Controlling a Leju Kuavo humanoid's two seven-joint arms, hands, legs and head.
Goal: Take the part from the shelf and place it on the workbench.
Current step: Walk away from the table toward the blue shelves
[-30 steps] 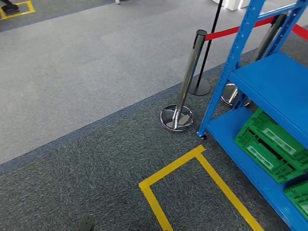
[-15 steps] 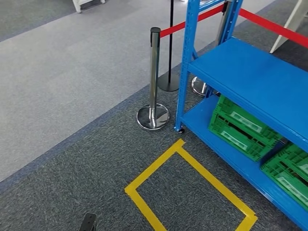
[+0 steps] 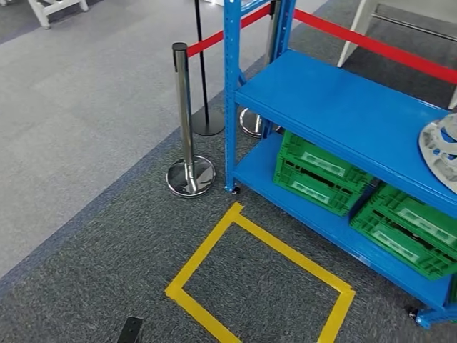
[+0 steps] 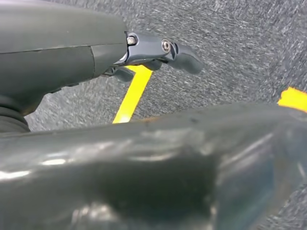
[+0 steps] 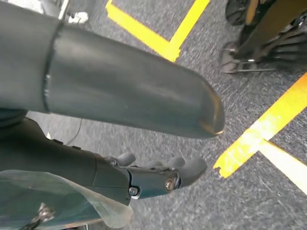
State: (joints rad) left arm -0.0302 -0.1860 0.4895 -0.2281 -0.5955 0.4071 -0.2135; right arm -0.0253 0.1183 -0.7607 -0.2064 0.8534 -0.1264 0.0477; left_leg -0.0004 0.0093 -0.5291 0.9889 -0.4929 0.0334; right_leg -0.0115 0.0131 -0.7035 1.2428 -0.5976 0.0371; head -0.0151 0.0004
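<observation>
Both hands hang at your sides over the carpet, the left hand (image 4: 159,50) and right hand (image 5: 159,175) with fingers loosely extended and holding nothing, since the approach isn't finished. Your part (image 3: 439,151), a pale disc, lies flat on the blue shelf (image 3: 334,107), well ahead and right of them; no long axis shows.

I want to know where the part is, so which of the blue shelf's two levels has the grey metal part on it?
The upper blue shelf level: the grey round perforated metal part lies at its right end. The lower level holds only green plastic crates.
</observation>
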